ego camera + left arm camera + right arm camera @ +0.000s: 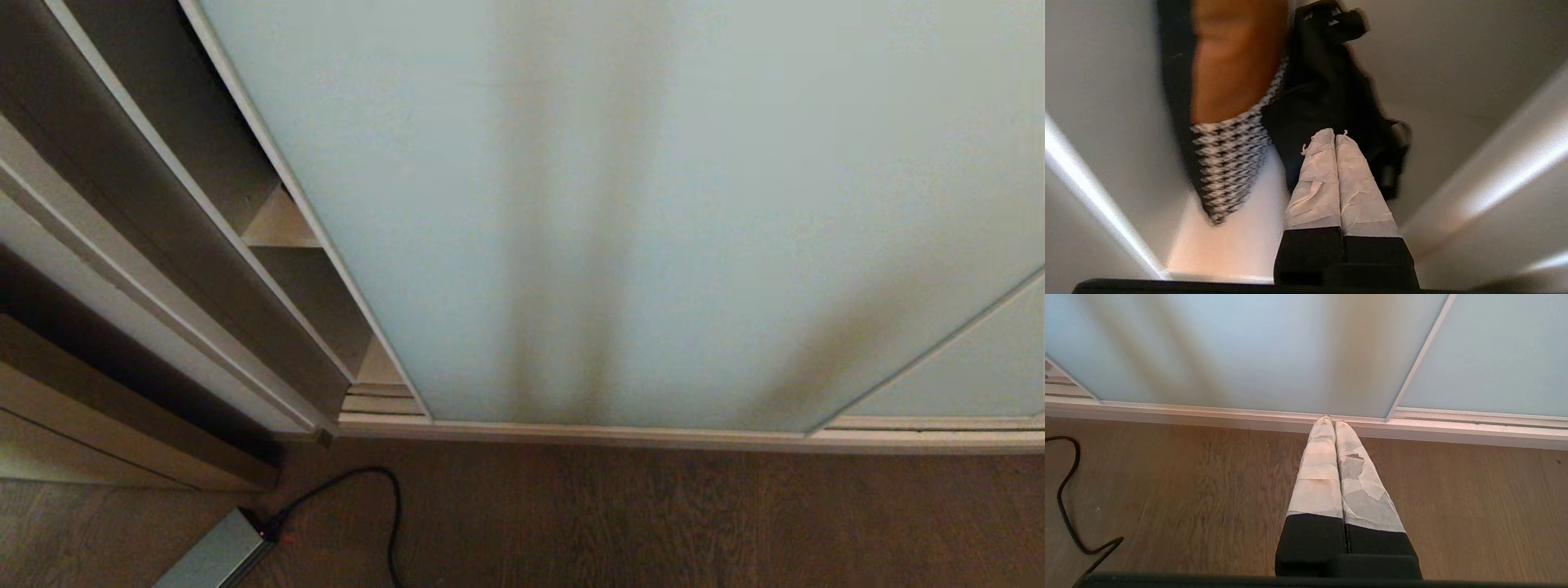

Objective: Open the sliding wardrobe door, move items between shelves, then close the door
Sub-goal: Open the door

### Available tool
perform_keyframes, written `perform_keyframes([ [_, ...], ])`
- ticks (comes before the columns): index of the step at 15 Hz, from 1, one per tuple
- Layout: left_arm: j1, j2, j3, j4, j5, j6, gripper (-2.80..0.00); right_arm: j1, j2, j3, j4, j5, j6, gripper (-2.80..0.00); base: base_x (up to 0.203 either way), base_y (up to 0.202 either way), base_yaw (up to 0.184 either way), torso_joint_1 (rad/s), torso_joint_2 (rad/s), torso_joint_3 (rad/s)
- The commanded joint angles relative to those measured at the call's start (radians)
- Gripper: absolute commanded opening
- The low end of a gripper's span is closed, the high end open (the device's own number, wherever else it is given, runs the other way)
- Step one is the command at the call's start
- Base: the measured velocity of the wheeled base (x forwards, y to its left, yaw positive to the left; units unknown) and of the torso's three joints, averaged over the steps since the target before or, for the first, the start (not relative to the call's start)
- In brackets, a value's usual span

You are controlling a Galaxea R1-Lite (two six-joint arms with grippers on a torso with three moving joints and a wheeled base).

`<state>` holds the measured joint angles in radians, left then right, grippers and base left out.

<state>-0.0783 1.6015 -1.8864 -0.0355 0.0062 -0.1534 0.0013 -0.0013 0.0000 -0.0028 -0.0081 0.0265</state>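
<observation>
L gripper (1335, 136) is inside the wardrobe, between white walls, w/ taped fingers (1316, 179) pressed together and nothing between them. Just past its tips is a black bag (1327, 94), soft fabric w/ straps and a buckle; tips look to touch or nearly touch it, can't tell which. Beside the bag, on the far side from the bright wall edge, is a houndstooth bag (1229, 163) w/ a tan panel. Both rest on a white shelf (1241, 241), which runs under the gripper. View is blurred.

In head view neither arm shows. Door (620, 204), frosted blue-green glass, fills most of the frame; at its L edge a narrow gap shows shelf boards inside. Cable (384, 506) and a grey box (216, 555) lie on the wood floor (653, 523).

R gripper (1334, 422) hangs over the floor, fingers (1321, 477) shut on nothing, tips pointing at the door's bottom rail, well apart from the bags.
</observation>
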Motion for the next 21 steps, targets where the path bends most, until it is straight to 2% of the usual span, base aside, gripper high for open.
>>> perform_keyframes([
  [1,-0.06,0.067,-0.045,-0.004,0.041,0.004,-2.8,0.0,-0.002,0.0,0.0,0.0,0.0,-2.8,0.0,0.0,0.0,0.0,0.0,0.0],
  [4,-0.115,0.082,-0.046,-0.007,0.06,0.031,-2.8,0.0,-0.002,0.0,0.0,0.0,0.0,-2.8,0.0,0.0,0.0,0.0,0.0,0.0],
  [8,-0.168,0.08,-0.041,-0.009,0.087,0.023,-2.8,0.0,-0.002,0.0,0.0,0.0,0.001,-2.8,0.0,0.0,0.0,0.0,0.0,0.0],
  [14,-0.224,0.056,-0.038,-0.009,0.091,0.016,-2.8,0.0,-0.002,0.0,0.0,0.0,0.0,-2.8,0.0,0.0,0.0,0.0,0.0,0.0],
  [21,-0.385,0.049,-0.013,-0.01,0.126,0.015,-2.8,0.0,-0.002,0.0,0.0,0.0,0.0,-2.8,0.0,0.0,0.0,0.0,0.0,0.0],
])
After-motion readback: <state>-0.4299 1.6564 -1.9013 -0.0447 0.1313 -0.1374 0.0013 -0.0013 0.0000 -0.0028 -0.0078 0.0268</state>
